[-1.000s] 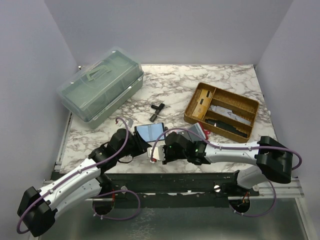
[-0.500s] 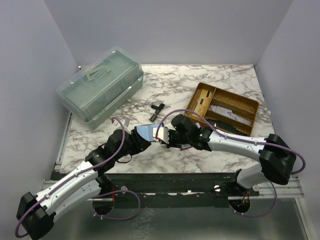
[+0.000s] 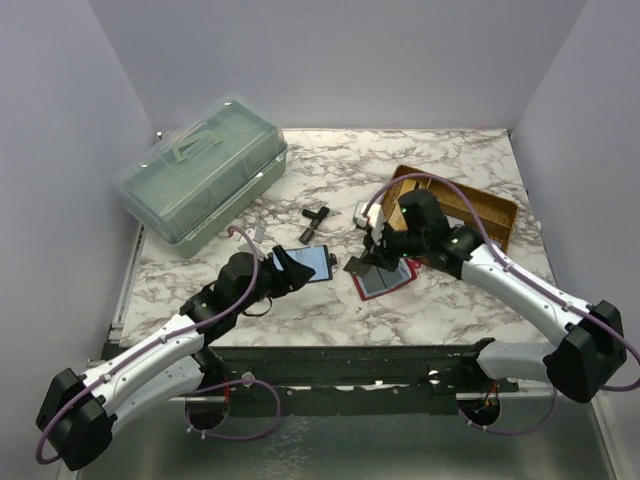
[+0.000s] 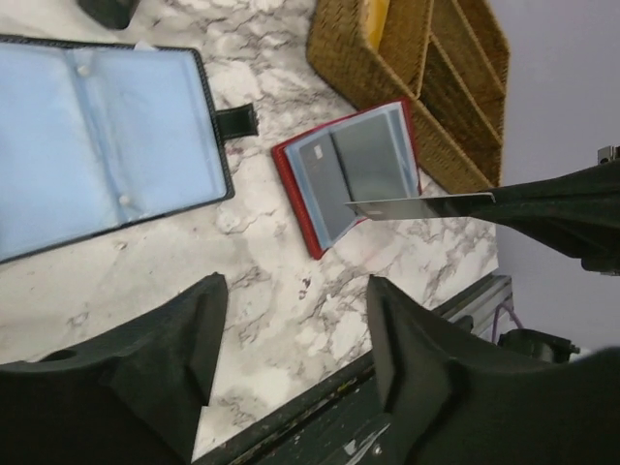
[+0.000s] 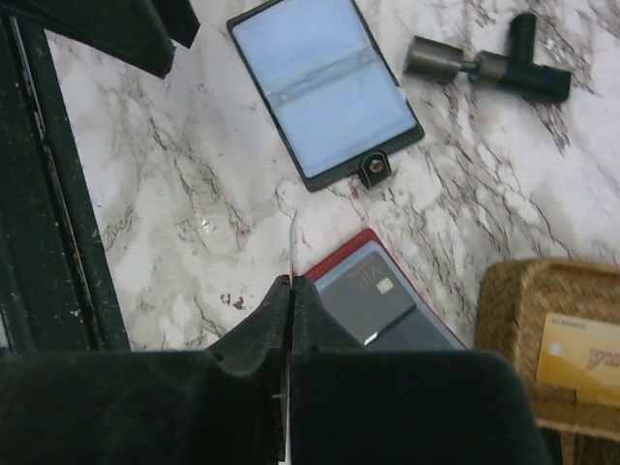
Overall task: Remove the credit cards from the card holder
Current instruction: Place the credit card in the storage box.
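Observation:
A black card holder (image 3: 314, 263) (image 4: 97, 145) (image 5: 325, 92) lies open on the marble, its light blue pockets facing up. My left gripper (image 3: 288, 264) (image 4: 295, 334) hovers at its near left edge, open, with nothing between its fingers. A red card holder (image 3: 386, 281) (image 4: 339, 184) (image 5: 387, 291) lies open to the right, with grey credit cards (image 5: 363, 295) in its sleeves. My right gripper (image 3: 377, 250) (image 5: 292, 286) is above it, shut on a thin grey credit card (image 3: 361, 266) (image 4: 417, 205) (image 5: 292, 242), which both wrist views show edge-on.
A wicker tray (image 3: 494, 205) (image 5: 523, 291) at the right back holds a gold card (image 5: 581, 354). A black T-shaped tool (image 3: 318, 219) (image 5: 484, 68) lies behind the holders. A clear green toolbox (image 3: 200, 180) stands at the back left. The table's dark front rail (image 4: 320, 407) is close below.
My right gripper has drawn the card away from the black holder, rightward and back, over the red holder. The left gripper has opened and let go of the black holder, which lies flat.

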Robot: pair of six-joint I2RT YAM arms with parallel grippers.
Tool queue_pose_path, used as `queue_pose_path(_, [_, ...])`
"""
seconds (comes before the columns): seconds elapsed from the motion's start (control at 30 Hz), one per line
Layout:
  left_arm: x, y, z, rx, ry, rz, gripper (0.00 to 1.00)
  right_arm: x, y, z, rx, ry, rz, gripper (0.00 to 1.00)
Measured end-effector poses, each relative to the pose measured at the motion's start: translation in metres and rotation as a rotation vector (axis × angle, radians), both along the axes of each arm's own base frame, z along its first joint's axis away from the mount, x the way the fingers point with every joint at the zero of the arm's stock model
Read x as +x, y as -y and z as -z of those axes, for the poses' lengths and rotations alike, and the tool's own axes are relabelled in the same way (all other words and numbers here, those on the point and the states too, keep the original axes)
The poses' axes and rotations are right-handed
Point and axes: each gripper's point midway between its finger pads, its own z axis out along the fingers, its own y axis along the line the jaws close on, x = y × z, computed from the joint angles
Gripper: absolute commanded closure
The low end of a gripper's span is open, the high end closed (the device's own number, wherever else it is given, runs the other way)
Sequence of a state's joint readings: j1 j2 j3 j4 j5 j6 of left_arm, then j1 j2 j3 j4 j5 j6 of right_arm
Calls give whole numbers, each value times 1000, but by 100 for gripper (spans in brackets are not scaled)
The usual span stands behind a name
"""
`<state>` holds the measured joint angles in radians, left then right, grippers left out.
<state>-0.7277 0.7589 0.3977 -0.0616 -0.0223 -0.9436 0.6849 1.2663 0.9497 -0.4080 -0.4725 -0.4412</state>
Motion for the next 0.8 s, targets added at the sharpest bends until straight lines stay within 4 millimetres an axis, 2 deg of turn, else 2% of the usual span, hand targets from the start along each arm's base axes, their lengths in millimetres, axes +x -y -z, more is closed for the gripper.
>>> queue_pose_path(0.1, [8,7,-8,-38,29,-6,13,13,24,-18,51,-50,90,100])
queue_pose_path(0.23, [20,13,-10,-87,51,-27,9,42,65,-45,148,-103,256,100])
queue_pose_path(0.37, [32,17,-6,-115,58,-47,9,62,115,-53,232,-182,434,100])
queue_pose_path(0.53, [44,23,-2,-132,61,-51,9,77,179,-53,349,-281,667,100])
queue_pose_path(0.63, [48,26,2,-131,48,-40,8,79,217,-44,414,-341,813,100])
queue_pose_path(0.7, [50,29,1,-139,48,-28,8,77,224,-36,438,-385,862,100])
queue_pose_path(0.8, [52,33,1,-148,47,-14,8,71,223,-20,475,-462,915,100])
